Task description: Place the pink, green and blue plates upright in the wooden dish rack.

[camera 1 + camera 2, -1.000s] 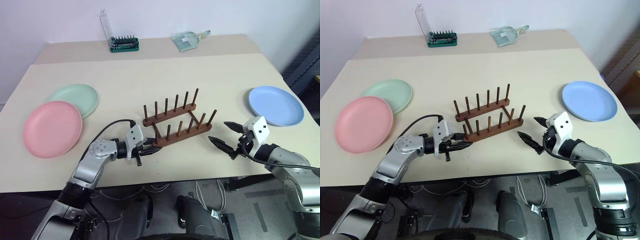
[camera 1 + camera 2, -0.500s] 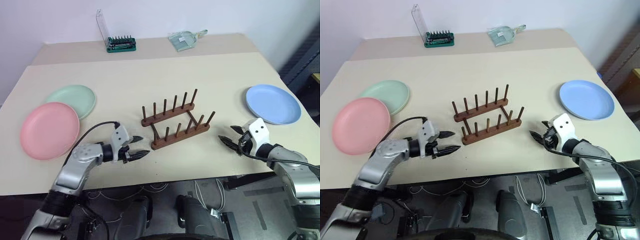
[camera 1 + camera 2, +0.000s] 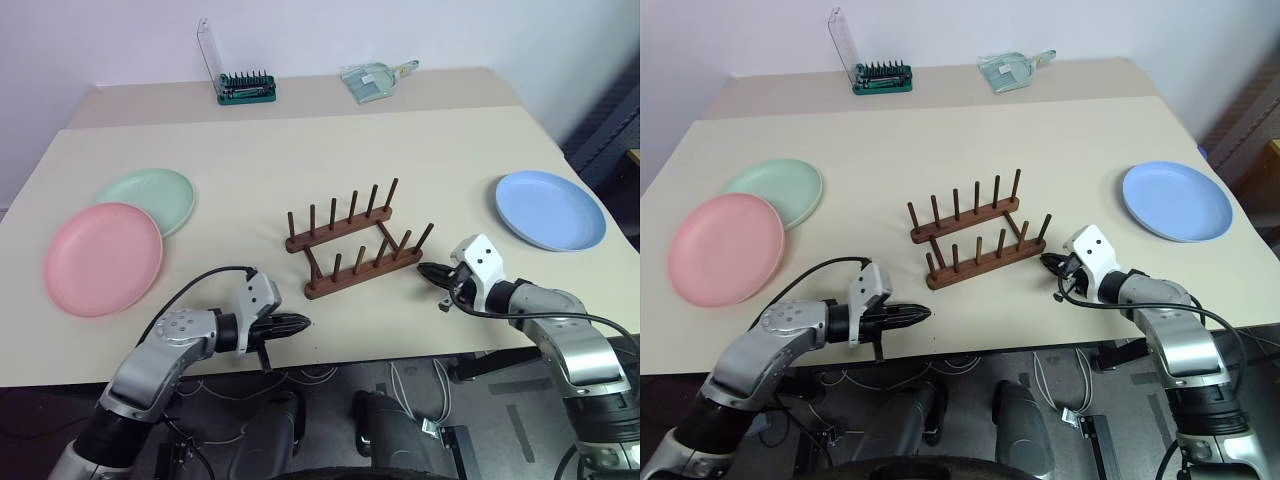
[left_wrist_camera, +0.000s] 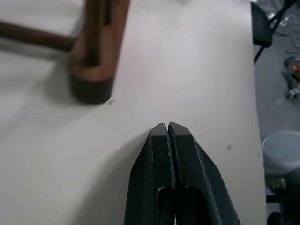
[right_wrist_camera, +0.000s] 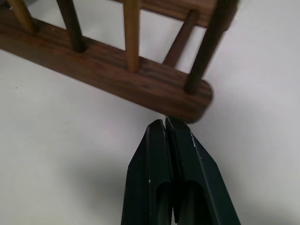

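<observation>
Desk (image 3: 250, 150): beige top against a pale wall, a raised strip along the far edge.
Rack (image 3: 360, 242): dark wood, two pegged rails, near the desk's middle, a bit toward the near edge. Set at a slant, its right end farther back than its left. No plates in it.
Pink plate (image 3: 103, 258): flat on the desk by the left edge.
Green plate (image 3: 150, 198): flat, just behind the pink one toward the far edge. Pink rim overlaps it slightly.
Blue plate (image 3: 550, 210): flat by the right edge, well apart from the rack.
Left gripper (image 3: 302, 322): fingers pressed together, holding nothing. Low over the desk near the near edge, pointing right, tip in front of the rack's left end. The left wrist view has the fingers (image 4: 159, 154) closed over bare desk, the rail end apart from them.
Right gripper (image 3: 424, 270): clenched shut, empty. Tip sits at the right end of the rack's near rail. In the right wrist view the fingers (image 5: 157, 154) come right up to that rail end (image 5: 187, 105); can't tell if they actually touch.
Bit set (image 3: 248, 88): green case with clear lid standing open, on the far strip, left of centre.
Dustpan (image 3: 372, 80): clear, small, on the far strip right of the bit set.
</observation>
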You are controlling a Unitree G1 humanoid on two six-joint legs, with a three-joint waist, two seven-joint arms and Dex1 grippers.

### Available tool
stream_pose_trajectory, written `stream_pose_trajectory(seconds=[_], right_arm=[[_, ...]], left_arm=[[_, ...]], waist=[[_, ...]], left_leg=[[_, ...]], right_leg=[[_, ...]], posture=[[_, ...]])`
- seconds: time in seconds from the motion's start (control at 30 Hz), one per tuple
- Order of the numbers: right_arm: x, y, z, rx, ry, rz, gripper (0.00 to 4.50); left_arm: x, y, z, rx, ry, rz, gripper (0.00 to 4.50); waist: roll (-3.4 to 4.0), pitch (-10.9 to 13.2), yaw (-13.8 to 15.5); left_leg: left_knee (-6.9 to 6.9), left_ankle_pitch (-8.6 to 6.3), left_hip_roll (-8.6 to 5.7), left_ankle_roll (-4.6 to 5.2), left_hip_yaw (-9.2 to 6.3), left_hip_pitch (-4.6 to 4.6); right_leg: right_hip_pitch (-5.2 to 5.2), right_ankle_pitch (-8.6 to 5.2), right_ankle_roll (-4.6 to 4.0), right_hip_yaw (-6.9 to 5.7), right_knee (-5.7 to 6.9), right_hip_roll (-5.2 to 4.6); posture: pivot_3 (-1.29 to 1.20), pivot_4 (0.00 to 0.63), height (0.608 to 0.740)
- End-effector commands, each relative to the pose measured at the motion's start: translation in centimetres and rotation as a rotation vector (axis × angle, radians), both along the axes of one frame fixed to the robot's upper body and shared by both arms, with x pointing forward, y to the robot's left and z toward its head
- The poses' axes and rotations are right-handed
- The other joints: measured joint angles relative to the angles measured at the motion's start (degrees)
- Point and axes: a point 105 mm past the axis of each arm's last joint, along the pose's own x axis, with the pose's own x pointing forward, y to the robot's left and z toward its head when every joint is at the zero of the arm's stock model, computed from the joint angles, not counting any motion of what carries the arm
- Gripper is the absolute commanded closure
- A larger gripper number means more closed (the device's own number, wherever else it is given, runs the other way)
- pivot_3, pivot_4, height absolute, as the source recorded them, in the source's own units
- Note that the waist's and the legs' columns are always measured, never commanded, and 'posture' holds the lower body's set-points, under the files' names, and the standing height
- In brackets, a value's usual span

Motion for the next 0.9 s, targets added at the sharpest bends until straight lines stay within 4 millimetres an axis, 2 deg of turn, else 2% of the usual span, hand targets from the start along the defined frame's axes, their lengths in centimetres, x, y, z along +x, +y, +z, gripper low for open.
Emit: stream_pose_trajectory(seconds=[0.03,0.37,0.67,0.9], right_arm=[[0.7,0.9,0.7,-0.017,-0.038,0.021,4.46],[2.5,0.4,-0.3,-0.049,-0.066,-0.012,4.46],[3.5,0.4,-0.3,-0.056,-0.096,-0.009,4.46],[3.4,0.5,-0.6,-0.059,-0.100,-0.003,4.46]], left_arm=[[1.6,-0.2,-0.3,0.019,-0.050,0.066,4.49],[5.3,2.2,-0.4,0.039,-0.178,0.273,4.49],[7.4,3.2,-0.3,0.057,-0.233,0.374,4.49],[8.0,3.6,-0.2,0.057,-0.254,0.407,4.49]], waist=[[-0.01,0.0,0.0],[-0.03,0.0,-0.1],[-0.02,0.0,-0.1],[-0.03,-0.1,-0.2]], left_leg=[[0.01,0.00,0.00,0.00,0.00,0.00],[0.04,0.01,0.01,0.00,0.00,0.12],[0.11,0.08,0.01,0.11,0.01,0.14],[0.11,0.09,0.01,0.12,0.01,0.16]], right_leg=[[0.00,0.00,0.00,0.00,0.00,0.00],[0.09,0.03,-0.02,-0.01,0.05,0.04],[0.10,0.06,-0.03,-0.01,0.13,0.07],[0.10,0.07,-0.03,0.00,0.16,0.08]], posture=[[0.00,0.150,0.740],[0.00,0.150,0.740],[0.00,0.150,0.740],[0.00,0.150,0.740]])
